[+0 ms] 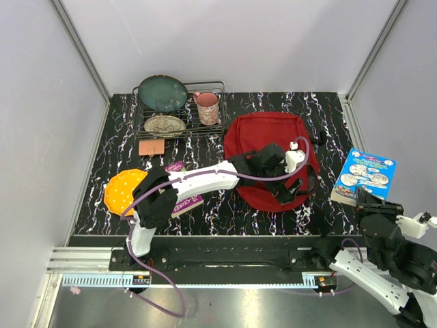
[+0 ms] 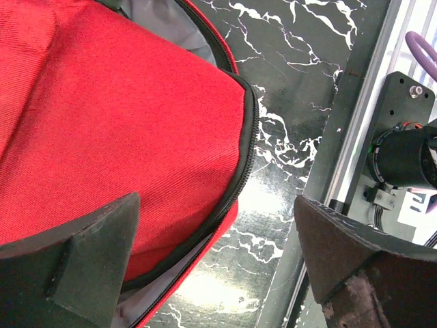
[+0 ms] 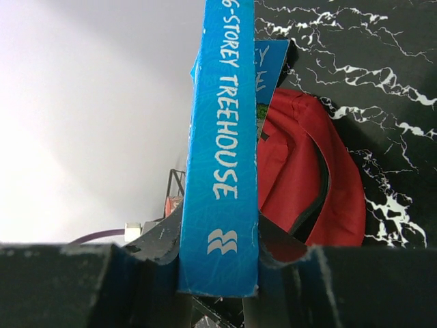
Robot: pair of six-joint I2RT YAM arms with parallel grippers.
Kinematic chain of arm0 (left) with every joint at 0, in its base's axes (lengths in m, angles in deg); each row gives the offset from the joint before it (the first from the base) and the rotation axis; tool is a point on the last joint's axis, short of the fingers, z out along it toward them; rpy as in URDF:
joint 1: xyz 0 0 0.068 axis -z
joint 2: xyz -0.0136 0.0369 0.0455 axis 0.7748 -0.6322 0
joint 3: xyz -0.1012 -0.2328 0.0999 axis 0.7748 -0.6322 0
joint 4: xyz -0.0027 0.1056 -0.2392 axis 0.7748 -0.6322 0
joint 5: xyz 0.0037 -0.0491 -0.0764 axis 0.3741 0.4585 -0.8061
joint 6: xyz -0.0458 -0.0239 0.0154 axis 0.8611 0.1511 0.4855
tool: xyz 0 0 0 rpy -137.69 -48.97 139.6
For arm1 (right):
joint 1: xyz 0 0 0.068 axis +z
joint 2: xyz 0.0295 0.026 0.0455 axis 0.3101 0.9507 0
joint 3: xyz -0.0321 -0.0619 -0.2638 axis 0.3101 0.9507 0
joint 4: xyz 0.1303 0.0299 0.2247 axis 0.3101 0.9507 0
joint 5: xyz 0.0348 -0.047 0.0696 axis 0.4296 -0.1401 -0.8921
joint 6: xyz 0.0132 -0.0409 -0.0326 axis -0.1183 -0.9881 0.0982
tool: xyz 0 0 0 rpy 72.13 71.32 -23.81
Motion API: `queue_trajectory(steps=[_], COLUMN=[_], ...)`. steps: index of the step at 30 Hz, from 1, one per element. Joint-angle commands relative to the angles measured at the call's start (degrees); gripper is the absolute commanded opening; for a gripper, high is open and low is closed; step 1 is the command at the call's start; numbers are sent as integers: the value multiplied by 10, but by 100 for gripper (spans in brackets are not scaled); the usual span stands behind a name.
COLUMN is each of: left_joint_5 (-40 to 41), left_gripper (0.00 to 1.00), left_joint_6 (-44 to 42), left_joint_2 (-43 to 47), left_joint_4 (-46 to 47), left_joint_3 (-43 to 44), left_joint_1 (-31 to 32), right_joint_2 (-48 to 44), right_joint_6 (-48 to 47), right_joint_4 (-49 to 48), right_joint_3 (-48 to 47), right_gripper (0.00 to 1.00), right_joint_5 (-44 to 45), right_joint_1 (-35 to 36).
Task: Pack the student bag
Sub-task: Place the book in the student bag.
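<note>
The student bag [image 1: 263, 140] is a dark-red backpack lying flat in the middle of the table. My left gripper [image 1: 292, 186] hovers over its near right edge. In the left wrist view the left gripper [image 2: 218, 266] is open and empty. The bag's red fabric [image 2: 116, 130] and its black zip [image 2: 242, 171] lie under the left finger, and grey lining shows through the gap. My right gripper [image 1: 363, 197] is shut on a blue book [image 1: 366, 175] at the right of the table. In the right wrist view the right gripper [image 3: 218, 266] clamps the book's spine [image 3: 222, 137], which stands on edge, with the bag [image 3: 300, 184] behind.
A wire dish rack [image 1: 179, 109] at the back left holds a dark-green plate [image 1: 162, 92], a patterned dish [image 1: 164, 124] and a pink mug [image 1: 207, 107]. An orange square [image 1: 151, 147], a yellow plate [image 1: 125, 191] and a maroon book [image 1: 184, 195] lie at the left. White walls enclose the table.
</note>
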Motion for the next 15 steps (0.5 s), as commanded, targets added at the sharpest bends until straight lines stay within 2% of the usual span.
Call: queue_trajectory(steps=[1, 7, 10, 14, 15], left_joint_5=[-11, 33, 53, 59, 60], left_gripper=[99, 99, 92, 71, 61], left_joint_6=[-22, -18, -12, -9, -6], left_joint_2=[-17, -60, -67, -76, -75], left_joint_4=[11, -3, -2, -7, -7], left_joint_3=[43, 82, 90, 93, 92], left_joint_1=[4, 6, 6, 6, 6], right_joint_2=[-2, -2, -7, -22, -25], right_joint_6=[-4, -29, -33, -30, -30], right_joint_4=[76, 41, 39, 39, 39], right_joint_3=[11, 22, 29, 37, 38], right_gripper=[0, 0, 0, 0, 0], right_joint_5=[11, -8, -18, -31, -32], right_joint_1=[-1, -1, -1, -1, -1])
